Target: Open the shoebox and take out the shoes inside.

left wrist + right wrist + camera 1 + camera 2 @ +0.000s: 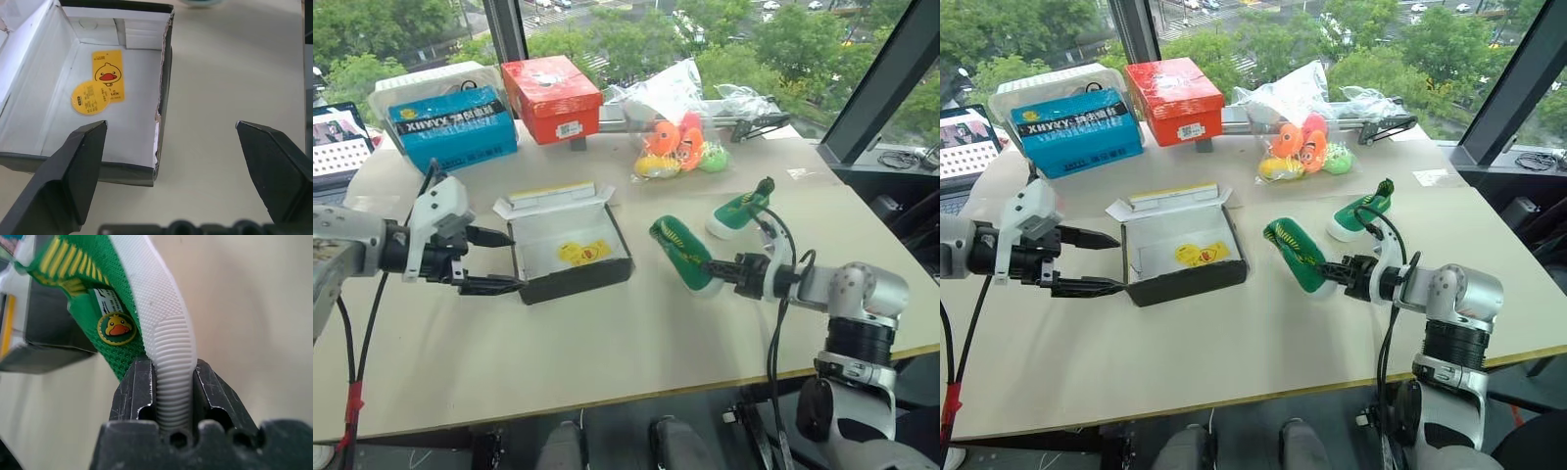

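The shoebox (pixel 573 250) lies open on the table, its white inside (pixel 98 122) holding only two yellow duck tags. My left gripper (pixel 497 260) is open at the box's left end, and nothing stands between its fingers (pixel 78 166). To the right of the box, my right gripper (pixel 724 269) is shut on the white sole of a green shoe (pixel 683 253), which is tilted with its opening up; the sole (pixel 171 333) is clamped between the jaws. A second green shoe (pixel 741 211) rests on the table behind it.
A blue box (pixel 450 122), a red-orange box (pixel 551 96) and a clear bag of coloured toys (pixel 680 142) stand along the back of the table. A laptop (pixel 337 137) sits at the far left. The table's front edge (pixel 607 397) runs close below both arms.
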Available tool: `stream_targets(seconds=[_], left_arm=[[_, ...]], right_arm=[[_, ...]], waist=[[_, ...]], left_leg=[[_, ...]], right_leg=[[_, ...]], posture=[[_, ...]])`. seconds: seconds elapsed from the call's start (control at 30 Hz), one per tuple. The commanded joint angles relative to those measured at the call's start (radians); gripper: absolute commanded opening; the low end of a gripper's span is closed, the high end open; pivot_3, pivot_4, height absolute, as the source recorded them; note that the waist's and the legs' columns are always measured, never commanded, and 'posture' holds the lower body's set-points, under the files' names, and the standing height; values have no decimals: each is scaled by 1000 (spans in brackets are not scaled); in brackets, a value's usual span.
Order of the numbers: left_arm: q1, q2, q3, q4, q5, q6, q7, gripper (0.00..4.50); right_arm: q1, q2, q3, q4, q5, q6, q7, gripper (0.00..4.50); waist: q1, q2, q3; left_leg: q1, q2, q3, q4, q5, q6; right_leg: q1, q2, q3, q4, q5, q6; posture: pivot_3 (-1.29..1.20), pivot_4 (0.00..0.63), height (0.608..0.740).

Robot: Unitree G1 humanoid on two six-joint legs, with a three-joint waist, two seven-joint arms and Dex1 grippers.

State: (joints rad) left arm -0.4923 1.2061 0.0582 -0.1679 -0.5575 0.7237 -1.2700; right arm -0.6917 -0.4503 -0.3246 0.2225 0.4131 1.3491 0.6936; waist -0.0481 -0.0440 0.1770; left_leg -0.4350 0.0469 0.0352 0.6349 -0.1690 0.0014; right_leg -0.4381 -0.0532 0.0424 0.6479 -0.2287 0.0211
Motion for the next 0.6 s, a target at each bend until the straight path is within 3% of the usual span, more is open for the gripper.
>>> stream_targets(seconds=[0.03, 0.07, 0.37, 0.47, 0.57, 0.6], left_arm=[[-13, 24, 30, -2, 9, -16, -18, 4500], [-10, 25, 32, -3, 11, -15, -20, 4500], [53, 36, 99, -31, -8, 8, -6, 4500], [94, 0, 185, -41, -55, 45, 27, 4500], [148, -36, 285, -45, -89, 75, 66, 4500], [174, -87, 343, -39, -93, 58, 117, 4500]], right_arm=[[-18, -77, 91, 105, -80, -190, -10, 473], [-26, -94, 109, 135, -90, -230, -9, 1465], [-163, -230, 216, 343, -256, -689, -72, 4436], [-167, -263, 235, 310, -301, -792, -89, 4436], [-142, -262, 198, 204, -245, -767, -45, 4436], [-107, -251, 178, 120, -211, -768, -31, 4436]], waist=[[2, 0, 0], [3, 0, 0], [9, 0, 0], [2, 0, 0], [-2, 0, 0], [-3, 0, 0]], left_leg=[[1, 0, 0, 0, 0, 0], [1, 0, 0, 1, 0, 0], [-2, -2, 0, 6, 0, 1], [-3, -2, 0, 6, -2, 3], [-4, -1, 0, 6, -3, 4], [-4, -1, 0, 6, -3, 4]], right_leg=[[1, 0, 0, 0, 0, 0], [1, 0, 0, 0, 0, 0], [1, -3, 0, -1, -1, 6], [0, -2, 0, 0, -1, 4], [-2, -2, 1, 0, -1, 4], [-2, -1, 1, 0, 0, 3]], posture=[[0, 150, 740], [0, 150, 740], [0, 150, 740], [0, 150, 740], [0, 150, 740], [0, 150, 740]])
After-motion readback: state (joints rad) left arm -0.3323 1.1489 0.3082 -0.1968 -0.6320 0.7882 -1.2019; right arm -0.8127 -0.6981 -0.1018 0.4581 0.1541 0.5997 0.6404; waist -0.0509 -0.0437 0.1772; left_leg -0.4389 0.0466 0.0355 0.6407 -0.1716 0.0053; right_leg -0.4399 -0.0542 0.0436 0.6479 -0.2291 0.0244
